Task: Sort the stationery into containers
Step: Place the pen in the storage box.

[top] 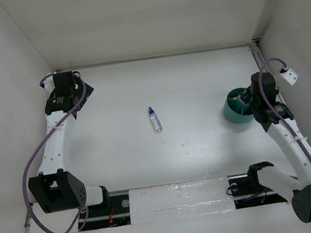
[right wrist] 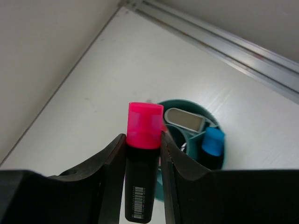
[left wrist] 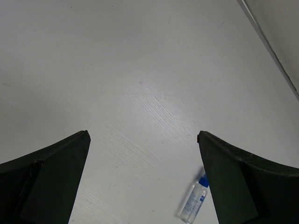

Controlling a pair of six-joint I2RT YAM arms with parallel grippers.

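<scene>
My right gripper (right wrist: 144,140) is shut on a black marker with a pink cap (right wrist: 145,126), held over the near rim of the round teal-green cup (right wrist: 174,104). The cup (top: 235,115) stands at the right of the table, with the right gripper (top: 255,98) above it. Inside the cup I see a blue-capped marker (right wrist: 213,141) and a grey flat item (right wrist: 185,119). A clear blue-capped bottle (top: 155,119) lies at the table's middle; it also shows in the left wrist view (left wrist: 193,200). My left gripper (left wrist: 142,135) is open and empty at the far left (top: 65,83).
White walls close in the table on the left, back and right. A metal rail (right wrist: 219,42) runs along the wall beside the cup.
</scene>
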